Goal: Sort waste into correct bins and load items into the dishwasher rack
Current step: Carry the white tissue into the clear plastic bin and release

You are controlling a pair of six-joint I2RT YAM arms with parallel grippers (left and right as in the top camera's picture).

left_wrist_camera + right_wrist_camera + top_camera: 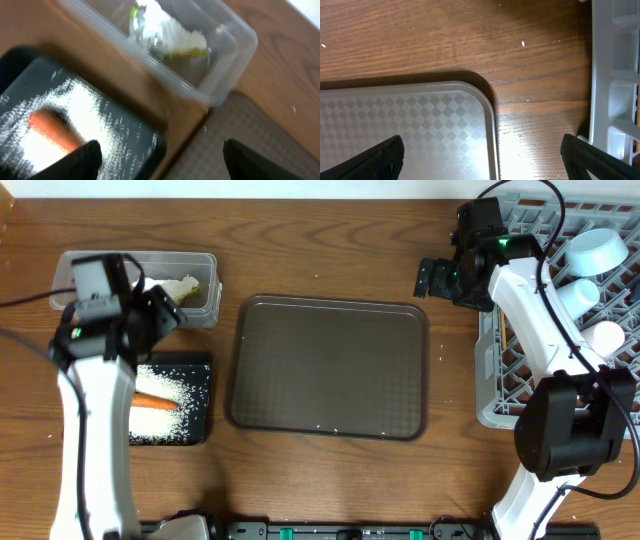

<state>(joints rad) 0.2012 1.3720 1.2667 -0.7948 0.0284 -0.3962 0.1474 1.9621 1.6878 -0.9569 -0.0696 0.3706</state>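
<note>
The clear tub (pixel 205 292) at the back left holds the crumpled wrapper (pixel 180 288), which also shows in the left wrist view (pixel 170 31). The black tray (pixel 195 405) in front of it holds the orange carrot (pixel 155 402) on white rice (pixel 170 425); the left wrist view shows the carrot (pixel 52 129) too. My left gripper (pixel 160 160) is open and empty above the gap between the black tray and the tub. My right gripper (pixel 482 157) is open and empty over the brown tray's far right corner. The grey rack (pixel 500 395) on the right holds a light-blue bowl (pixel 598 250) and two pale cups (pixel 580 293).
The dark-brown serving tray (pixel 330 365) lies in the middle of the wooden table, bare. A few stray rice grains (pixel 522 43) lie on the wood near the rack's edge (pixel 610 75).
</note>
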